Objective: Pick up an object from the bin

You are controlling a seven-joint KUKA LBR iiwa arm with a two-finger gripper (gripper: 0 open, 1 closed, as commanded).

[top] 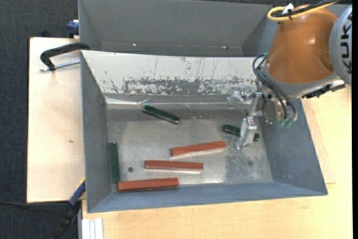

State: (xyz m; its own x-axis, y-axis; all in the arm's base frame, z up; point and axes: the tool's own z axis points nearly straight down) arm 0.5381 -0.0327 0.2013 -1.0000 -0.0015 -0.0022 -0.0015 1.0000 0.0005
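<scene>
My gripper (246,136) hangs low at the right side of the bin floor, its metal fingers pointing down and close together. A small dark green piece (230,130) lies just left of the fingers, partly hidden by them. A red-brown stick (198,148) lies slanted on the floor a little further left, its right end near the fingertips. I see nothing held between the fingers.
Two more red-brown sticks lie lower left, one mid-floor (173,165) and one at the front wall (147,184). A dark green bar (161,114) lies near the back wall, another (113,162) stands along the left wall. The arm's orange cover fills the upper right.
</scene>
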